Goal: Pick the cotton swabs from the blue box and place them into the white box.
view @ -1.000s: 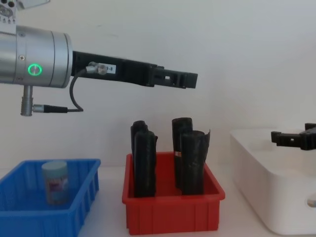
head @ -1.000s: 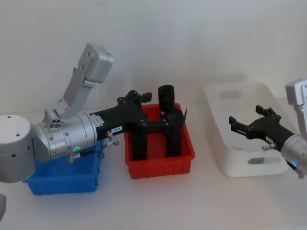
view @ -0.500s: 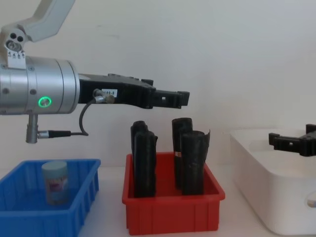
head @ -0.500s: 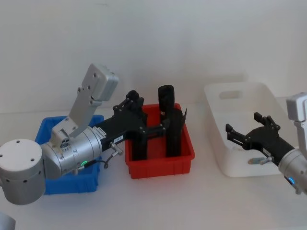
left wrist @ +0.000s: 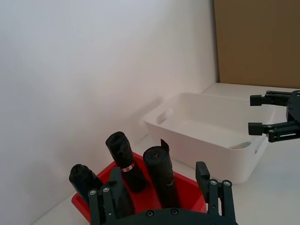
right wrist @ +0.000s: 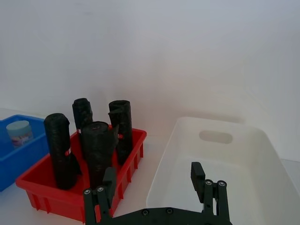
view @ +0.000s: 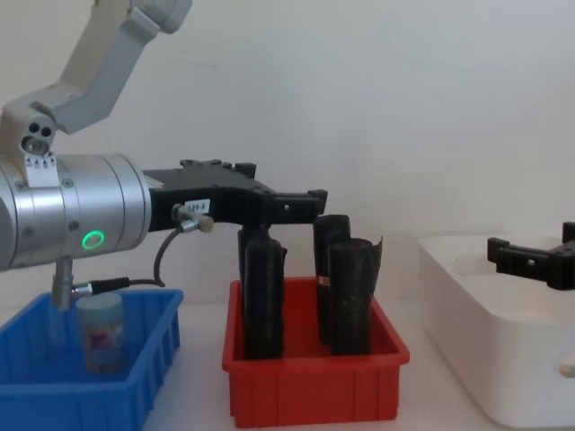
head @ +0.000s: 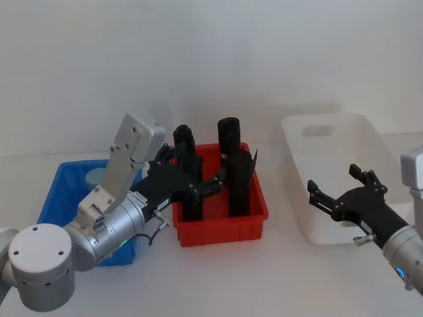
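One cotton swab tub point(view: 101, 332) stands upright in the blue box point(view: 135, 400), well apart from the white box point(head: 296, 155). Between the two boxes, one red bin point(head: 221, 231) holds four black rolls point(head: 238, 188). The left gripper point(view: 296, 205) hangs over the rolls, its jaws spread and empty. The right gripper point(head: 330, 182) hovers at the white box's near rim, likewise wide and empty. The chest view shows the tub's label, while the head view shows just its lid beside the left arm.

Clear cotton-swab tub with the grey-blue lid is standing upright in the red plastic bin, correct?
No. The clear grey-blue-lidded cotton-swab tub stands upright in the shallow blue plastic bin, as the chest view shows.
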{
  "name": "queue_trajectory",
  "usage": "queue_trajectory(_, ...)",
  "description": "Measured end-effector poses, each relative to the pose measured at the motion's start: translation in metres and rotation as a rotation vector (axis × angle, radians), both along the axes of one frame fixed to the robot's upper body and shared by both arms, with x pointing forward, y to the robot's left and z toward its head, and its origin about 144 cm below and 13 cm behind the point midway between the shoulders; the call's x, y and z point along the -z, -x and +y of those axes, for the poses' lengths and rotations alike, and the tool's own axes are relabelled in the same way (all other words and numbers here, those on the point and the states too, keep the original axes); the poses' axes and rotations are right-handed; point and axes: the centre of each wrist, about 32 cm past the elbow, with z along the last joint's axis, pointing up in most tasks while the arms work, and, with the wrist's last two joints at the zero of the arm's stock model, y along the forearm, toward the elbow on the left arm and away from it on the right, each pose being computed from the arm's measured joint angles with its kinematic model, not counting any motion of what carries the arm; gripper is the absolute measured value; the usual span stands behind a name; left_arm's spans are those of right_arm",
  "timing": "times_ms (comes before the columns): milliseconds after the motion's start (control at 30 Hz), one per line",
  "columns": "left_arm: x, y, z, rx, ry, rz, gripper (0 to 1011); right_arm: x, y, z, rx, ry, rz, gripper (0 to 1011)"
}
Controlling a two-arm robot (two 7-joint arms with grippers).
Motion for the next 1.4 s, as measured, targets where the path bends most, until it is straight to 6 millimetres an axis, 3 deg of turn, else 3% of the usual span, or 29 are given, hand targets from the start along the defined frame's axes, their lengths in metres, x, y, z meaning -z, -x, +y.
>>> queue_trajectory(500,0.029,0.019,-0.011,-0.133,0.023,-0.068,1000,-0.002,0.036,0.015,0.015,-0.042,-0.034,1002)
queue_trajectory(867,0.046,0.033,-0.019,-0.215,0.044,-0.109,1000,-0.003,0.038,0.015,0.017,-0.045,-0.035,1002)
queue_trajectory(1400,0.048,0.034,-0.019,-0.225,0.047,-0.114,1000,-0.003,0.036,0.016,0.014,-0.042,-0.038,1002)
